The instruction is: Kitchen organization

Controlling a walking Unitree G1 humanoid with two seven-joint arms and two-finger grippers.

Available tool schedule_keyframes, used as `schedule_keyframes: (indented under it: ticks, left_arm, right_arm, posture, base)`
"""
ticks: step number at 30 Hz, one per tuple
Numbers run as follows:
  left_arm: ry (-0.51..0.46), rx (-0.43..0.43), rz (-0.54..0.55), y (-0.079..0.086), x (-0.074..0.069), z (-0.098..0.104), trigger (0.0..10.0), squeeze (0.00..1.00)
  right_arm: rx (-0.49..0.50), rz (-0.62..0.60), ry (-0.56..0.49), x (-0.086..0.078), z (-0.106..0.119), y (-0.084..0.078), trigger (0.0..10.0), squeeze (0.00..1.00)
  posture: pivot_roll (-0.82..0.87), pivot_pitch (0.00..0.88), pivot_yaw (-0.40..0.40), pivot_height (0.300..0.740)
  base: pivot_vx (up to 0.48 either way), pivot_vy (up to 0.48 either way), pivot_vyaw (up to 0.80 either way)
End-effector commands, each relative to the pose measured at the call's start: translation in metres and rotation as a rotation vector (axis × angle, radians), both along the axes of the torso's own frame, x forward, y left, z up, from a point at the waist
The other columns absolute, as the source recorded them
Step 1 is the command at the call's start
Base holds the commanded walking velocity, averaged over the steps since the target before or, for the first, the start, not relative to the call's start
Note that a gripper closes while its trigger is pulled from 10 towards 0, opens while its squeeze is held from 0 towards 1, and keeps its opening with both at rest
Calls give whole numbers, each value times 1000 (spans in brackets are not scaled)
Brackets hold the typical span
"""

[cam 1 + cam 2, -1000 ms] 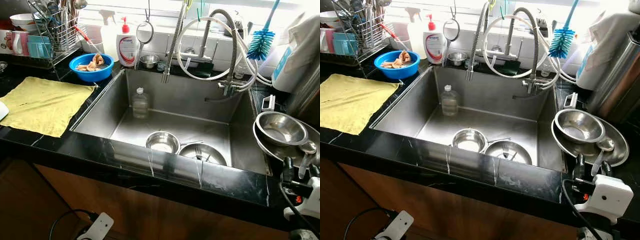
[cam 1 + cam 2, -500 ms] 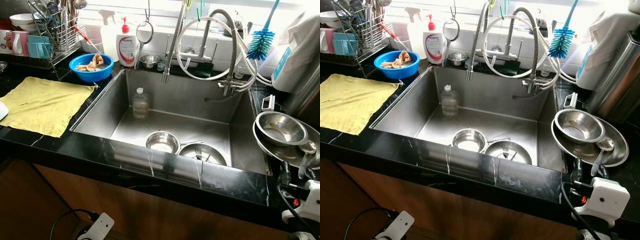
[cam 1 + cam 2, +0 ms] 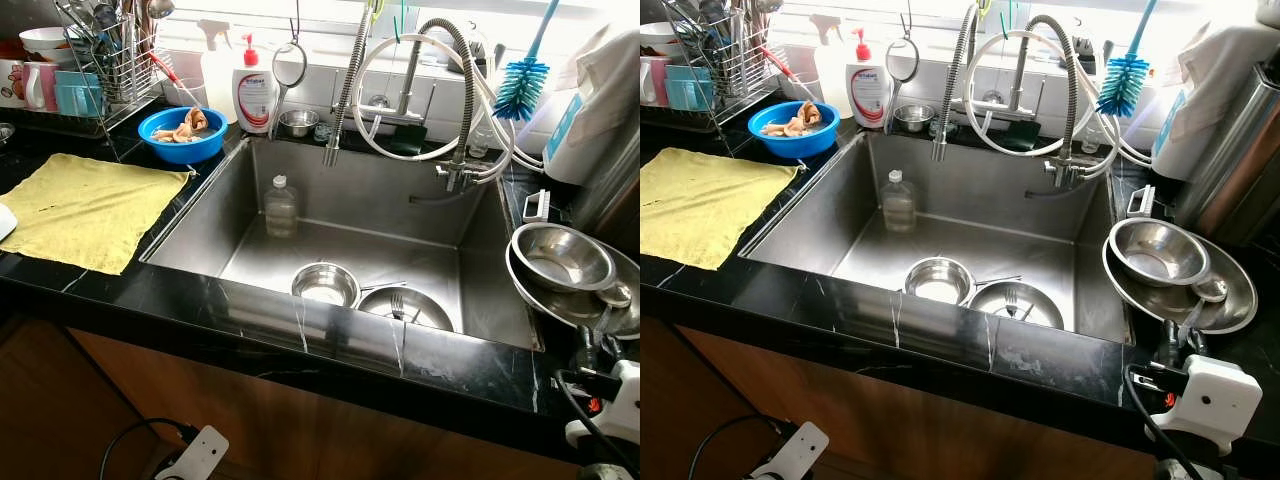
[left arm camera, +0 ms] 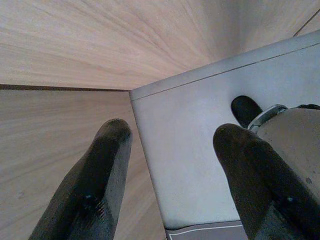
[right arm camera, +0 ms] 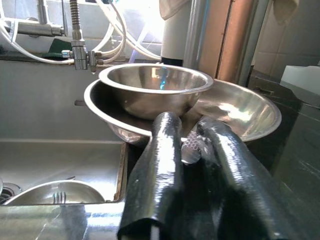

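Note:
On the counter right of the sink, a small steel bowl [image 3: 1157,250] sits inside a wide steel bowl [image 3: 1232,300]. A metal spoon [image 3: 1212,290] rests on the wide bowl's near rim, handle pointing toward me. My right gripper [image 3: 1182,343] is at that handle. In the right wrist view its black fingers [image 5: 160,170] sit close together with the spoon handle [image 5: 190,149] pinched between them. My left gripper [image 4: 172,145] hangs low and open, facing wood panelling. In the sink [image 3: 190,215] are a small pot [image 3: 325,283], a plate with a fork [image 3: 405,305] and a clear bottle [image 3: 281,207].
A yellow cloth [image 3: 85,205] covers the left counter. Behind it stand a blue bowl of scraps [image 3: 182,133], a dish rack [image 3: 110,70] and a soap bottle [image 3: 254,92]. The spring faucet with hoses [image 3: 345,90] hangs over the sink, with a blue brush [image 3: 522,85] to its right.
My right gripper has shifted slightly right and toward me, and its fingers have drawn together around the spoon handle. The left arm and the sink contents are unchanged.

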State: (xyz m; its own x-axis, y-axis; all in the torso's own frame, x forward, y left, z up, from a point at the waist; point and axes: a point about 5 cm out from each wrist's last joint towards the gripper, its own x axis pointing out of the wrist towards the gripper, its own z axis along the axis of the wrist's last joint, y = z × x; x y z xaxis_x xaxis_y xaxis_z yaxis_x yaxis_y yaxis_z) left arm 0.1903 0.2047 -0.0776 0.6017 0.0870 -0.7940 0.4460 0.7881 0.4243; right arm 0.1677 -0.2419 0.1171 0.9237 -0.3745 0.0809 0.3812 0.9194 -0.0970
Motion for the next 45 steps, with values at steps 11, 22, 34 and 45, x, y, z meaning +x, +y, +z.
schedule_keyframes:
  ticks: [11, 22, 34, 45]
  left_arm:
    - [-2, 5, 4, 1, 0, 0, 10000, 0]
    - [-3, 2, 5, 1, 1, 0, 10000, 0]
    - [-7, 1, 8, 1, 1, 1, 10000, 0]
    - [-9, 1, 11, 1, 1, 1, 10000, 0]
  right_arm:
    - [-49, -44, -74, 4, 19, -8, 0, 0]
    - [-134, -216, -150, 0, 40, -26, 0, 0]
    - [-233, -80, -212, 23, 69, -11, 4392, 0]
    - [-135, 563, -75, 72, 67, 61, 10000, 0]
  posture:
    - [-57, 0, -41, 740]
    - [-57, 0, -38, 740]
    - [-58, 0, -36, 740]
    - [-63, 0, -36, 740]
  base:
    - [0, 0, 0]
    - [0, 0, 0]
    - [0, 0, 0]
    - [0, 0, 0]
